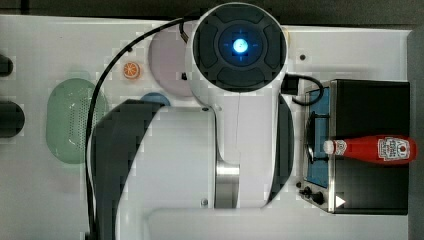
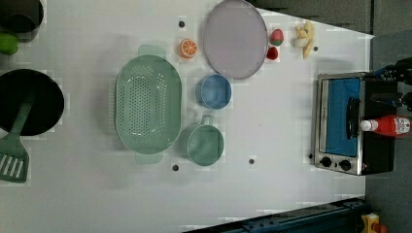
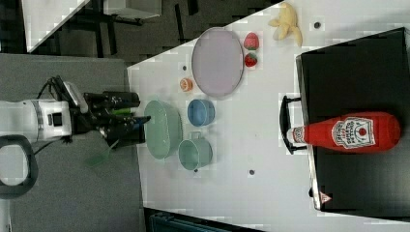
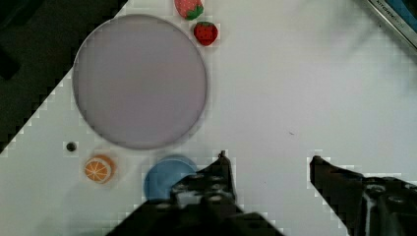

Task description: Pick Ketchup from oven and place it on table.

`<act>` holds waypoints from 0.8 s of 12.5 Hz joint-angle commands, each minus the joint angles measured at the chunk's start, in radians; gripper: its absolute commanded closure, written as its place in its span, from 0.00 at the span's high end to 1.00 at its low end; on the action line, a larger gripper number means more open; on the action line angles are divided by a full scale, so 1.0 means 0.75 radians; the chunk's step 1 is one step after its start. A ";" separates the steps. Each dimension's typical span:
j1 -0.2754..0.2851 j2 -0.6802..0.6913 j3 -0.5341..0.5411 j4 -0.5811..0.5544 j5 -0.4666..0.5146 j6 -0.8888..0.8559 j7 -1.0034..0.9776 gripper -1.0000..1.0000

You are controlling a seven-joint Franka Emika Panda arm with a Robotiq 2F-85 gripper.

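Top view, Ketchup (image 1: 372,149): lies on its side on the black roof of the oven (image 1: 370,105), not inside it, white cap over the door side; lying flat, it likely offers its slim body to a grasp from above.
Top view, arm: the white arm body covers the middle of the worktop (image 1: 30,200), right beside the oven.
Left view, containers: the green colander (image 2: 148,107), the blue bowl (image 2: 214,91) and the green cup (image 2: 205,144) all look empty; the lilac plate (image 2: 235,38) is bare, with two strawberries (image 2: 275,43) just beside its rim.
Left view, oven door: shut, bluish glass facing the worktop, so nothing inside can be told.
Right view, claw (image 3: 133,121): pointing straight down high above the middle of the worktop, between the colander and the oven, far from the bottle; already moving, its jaws opening.
Wrist view, claw state: jaws stand moderately wide with bare worktop between them, holding nothing.
Wrist view, surroundings: the orange slice (image 4: 99,168) sits near the blue bowl.
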 commanded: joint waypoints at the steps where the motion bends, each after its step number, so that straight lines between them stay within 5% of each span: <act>1: -0.042 -0.493 -0.021 -0.241 -0.025 -0.285 -0.032 0.79; 3: -0.043 -0.493 -0.025 -0.241 -0.026 -0.285 -0.032 1.00; 10: -0.085 -0.431 -0.265 -0.239 -0.028 -0.238 -0.033 1.00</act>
